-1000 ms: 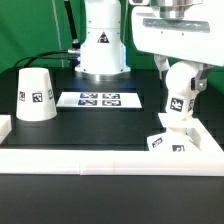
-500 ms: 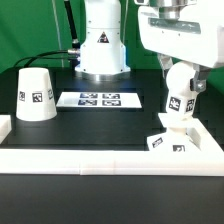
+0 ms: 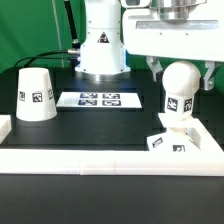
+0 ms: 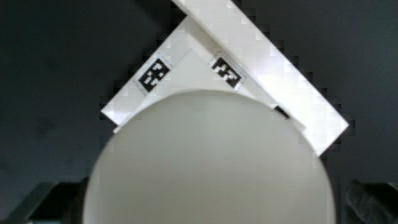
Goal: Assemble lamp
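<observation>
Shows bulb (image 3: 180, 92) upright on base (image 3: 168, 142) at the exterior view's right of the worktop (image 3: 100, 125), neck down and ball up, with shade (image 3: 35, 95) well apart at that view's left, mouth down. Shows tool (image 3: 181, 72) above the ball, jaws apart, one finger on each side of its upper half, clamped on nothing as far as visible. Fills the wrist view with the ball, tagged base beneath. Reads as light, stiff matte plastic, probably not fragile, yet smooth and round, so apt to slip out of a pinch. Suggests gripping squarely across the ball's widest part, fingers level. Suggests taking the shade across its narrow top. Cannot tell whether the neck sits fully home in the base.
</observation>
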{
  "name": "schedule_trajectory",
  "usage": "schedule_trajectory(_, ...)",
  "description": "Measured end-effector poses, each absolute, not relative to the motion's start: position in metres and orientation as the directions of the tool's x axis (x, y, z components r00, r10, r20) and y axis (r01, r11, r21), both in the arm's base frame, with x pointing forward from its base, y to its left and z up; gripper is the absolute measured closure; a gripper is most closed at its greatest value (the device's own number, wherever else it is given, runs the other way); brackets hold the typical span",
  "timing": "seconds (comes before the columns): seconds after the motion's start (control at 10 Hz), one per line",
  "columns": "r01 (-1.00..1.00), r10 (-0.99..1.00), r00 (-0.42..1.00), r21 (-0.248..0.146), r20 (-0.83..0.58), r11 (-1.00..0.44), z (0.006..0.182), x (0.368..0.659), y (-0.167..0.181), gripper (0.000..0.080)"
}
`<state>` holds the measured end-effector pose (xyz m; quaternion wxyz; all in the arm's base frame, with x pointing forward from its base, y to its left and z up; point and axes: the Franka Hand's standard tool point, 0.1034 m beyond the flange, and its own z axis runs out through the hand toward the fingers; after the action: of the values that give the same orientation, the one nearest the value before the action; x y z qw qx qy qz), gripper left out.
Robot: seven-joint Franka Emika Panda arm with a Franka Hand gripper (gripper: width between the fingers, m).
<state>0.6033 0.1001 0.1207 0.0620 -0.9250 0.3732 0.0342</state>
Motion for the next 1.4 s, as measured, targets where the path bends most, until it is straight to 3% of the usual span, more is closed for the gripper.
schedule_trajectory(0.3, -0.512, -0.505, 0.859, -0.112, -0.086, -0.852, 0.1207, 0.6034, 0.0999, 0.0100)
schedule_trajectory(0.6, -0.169, -0.168, 0.986, -0.095, -0.020, -0.981, 0.1198, 0.6043, 0.1005, 0.0100)
schedule_trajectory(1.0, 0.130, 0.130, 0.991, -0.090, 0.013, -0.987, 0.1209, 0.6050, 0.1034, 0.0100)
schedule_trajectory(1.4, 0.475, 0.473, 0.880, -0.065, 0.039, -0.878, 0.1207, 0.6048, 0.1042, 0.0100)
